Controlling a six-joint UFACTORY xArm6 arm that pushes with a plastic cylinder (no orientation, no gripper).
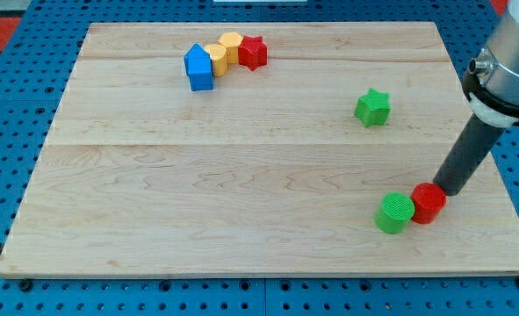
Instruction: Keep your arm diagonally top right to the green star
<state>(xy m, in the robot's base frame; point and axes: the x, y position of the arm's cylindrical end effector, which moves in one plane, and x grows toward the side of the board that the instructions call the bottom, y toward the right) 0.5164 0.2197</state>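
The green star (373, 107) lies on the wooden board (241, 175) at the right, in the upper half. My tip (443, 190) is at the lower right of the board, well below and to the right of the star. It touches the top right side of a red cylinder (428, 203), which sits against a green cylinder (394, 213) on its left.
At the board's top left of centre, a blue triangle, a blue cube, two yellow blocks (215, 58) (231, 45) and a red star (253, 52) form a touching row. The arm's body (509, 66) hangs over the board's right edge.
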